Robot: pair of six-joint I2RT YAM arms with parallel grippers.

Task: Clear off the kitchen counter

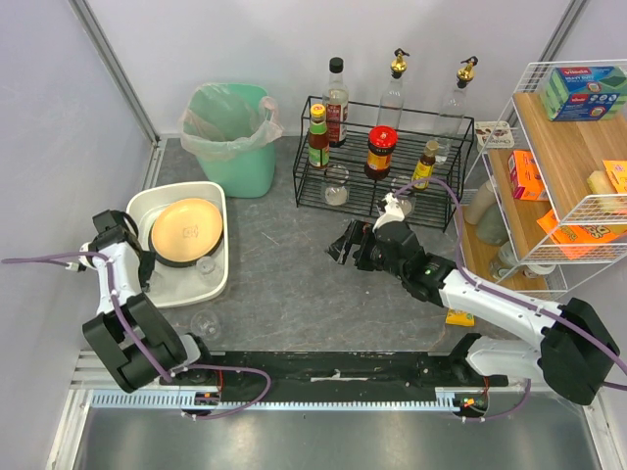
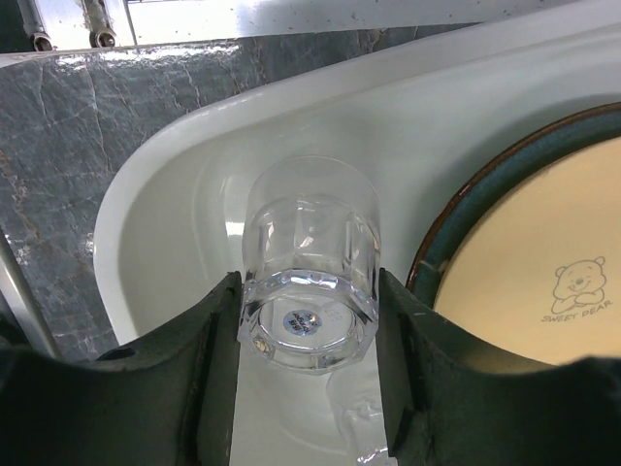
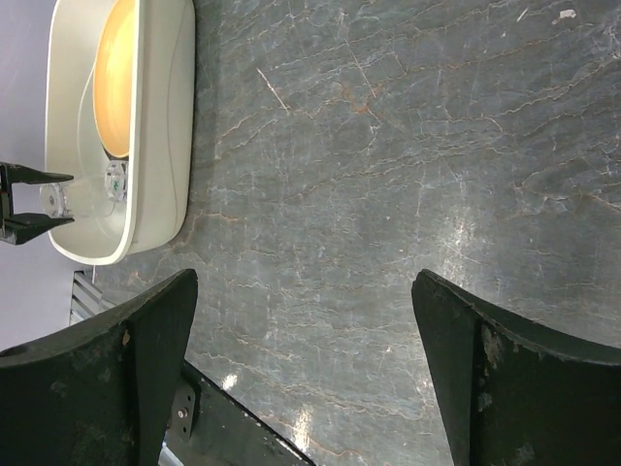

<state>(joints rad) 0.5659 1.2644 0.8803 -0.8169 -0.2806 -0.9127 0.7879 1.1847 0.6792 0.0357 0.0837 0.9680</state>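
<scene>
The dark grey stone kitchen counter (image 1: pixel 284 284) fills the middle. A white tub (image 1: pixel 220 284) on its left holds a tan plate (image 1: pixel 186 230) on a dark bowl and a clear glass (image 1: pixel 206 266). My left gripper (image 1: pixel 137 259) is at the tub's left side. In the left wrist view the gripper (image 2: pixel 309 388) is shut on a clear faceted glass (image 2: pixel 310 282) held inside the tub (image 2: pixel 175 194), beside the plate (image 2: pixel 534 282). Another clear glass (image 1: pixel 204 323) stands on the counter just in front of the tub. My right gripper (image 1: pixel 343 250) is open and empty over bare counter (image 3: pixel 369 146).
A green bin (image 1: pixel 235 137) with a liner stands at the back left. A black wire rack (image 1: pixel 382 157) holds bottles, jars and a glass at the back. A white wire shelf with wooden boards (image 1: pixel 558 176) holds boxes at the right.
</scene>
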